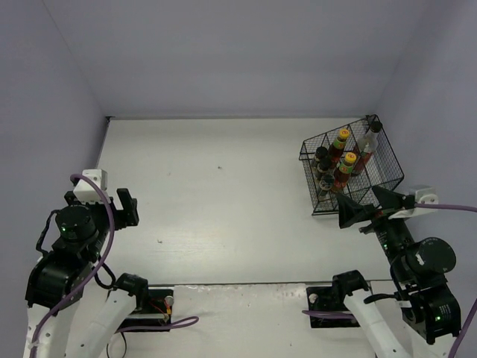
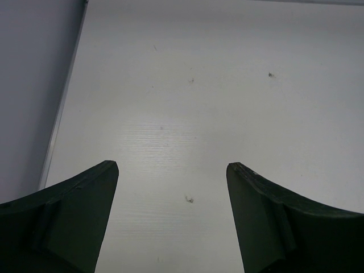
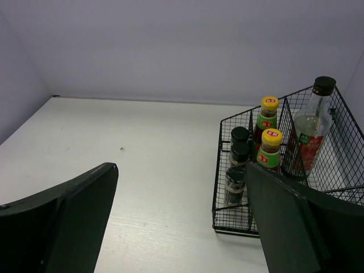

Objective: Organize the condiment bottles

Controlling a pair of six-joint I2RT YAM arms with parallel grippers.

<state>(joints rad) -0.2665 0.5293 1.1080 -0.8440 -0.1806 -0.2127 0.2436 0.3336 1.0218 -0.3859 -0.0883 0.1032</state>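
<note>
While both arms sit folded close to their bases, all six condiment bottles stand inside the black wire basket (image 3: pixel 219 170) at the far right of the white table (image 1: pixel 223 186). Over on the right, the right gripper (image 3: pixel 181 170) is up off the table, angled down and aimed at the basket. Its fingers are spread wide with nothing between them, just bare tabletop and the basket's near left corner in the gap. From above, its fingertips hang right by the basket's near side; I can't tell whether they touch the wire.

Look into the basket: the tall clear glass bottle (image 3: pixel 311 133) with the black cap stands upright on the right, behind a wire divider. Beside it, two yellow-capped sauce bottles line up one behind the other, the far one (image 3: pixel 267 119) and the near one (image 3: pixel 271 149). On the left run three dark spice jars in a row, far (image 3: pixel 239 136), middle (image 3: pixel 239 153) and near (image 3: pixel 234 185). All of them stand upright.

Across the table, the left arm is tucked at the left edge, elbow bent, and the left gripper (image 2: pixel 172 166) points out over bare table. Its fingers stand wide apart too, holding nothing, well apart from the basket.
</note>
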